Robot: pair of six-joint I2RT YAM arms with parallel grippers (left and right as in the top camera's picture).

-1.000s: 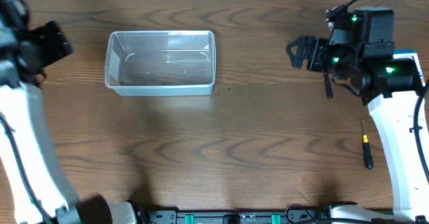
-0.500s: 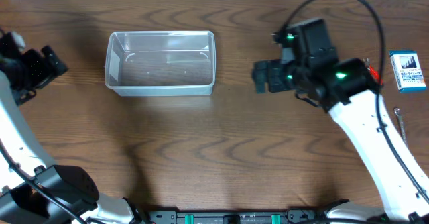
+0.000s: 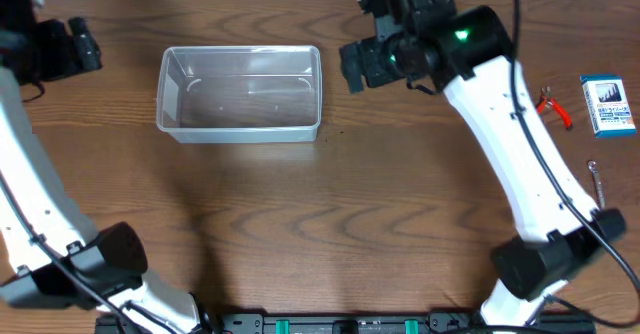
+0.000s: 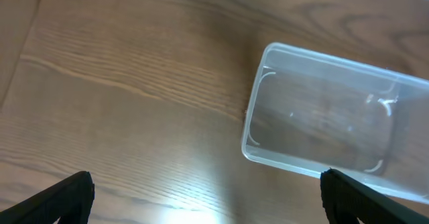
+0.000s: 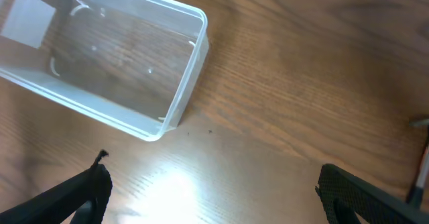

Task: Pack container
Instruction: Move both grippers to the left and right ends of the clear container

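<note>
Clear plastic is the material of the container [image 3: 240, 92], a rectangular tub with rounded corners and a rimmed edge. It stands upright on the brown wooden counter [image 3: 380, 204], at about 10 o'clock from the middle of the counter in the overhead view. Its long sides run from 9 to 3 o'clock, and the wood grain shows through its bottom.

The right gripper [image 3: 352, 64] hangs at 3 o'clock of the container, near its short wall but apart from it. In the right wrist view its two black fingers [image 5: 74, 197] stand far from each other at the lower corners. This gripper is released and holds nothing. The container lies there at 10 o'clock.

The left gripper [image 3: 88, 46] is at about 10 o'clock of the container, well apart from it. In the left wrist view its fingers [image 4: 64, 197] are also spread wide with only bare wood between them, so it is released too. The container lies there at 3 o'clock.

At the 3 o'clock edge of the counter lies a small blue-and-white box [image 3: 608, 104], with red-handled pliers [image 3: 555, 104] just beside it at 9 o'clock. A thin metal tool [image 3: 597, 179] lies at 6 o'clock of the box.
</note>
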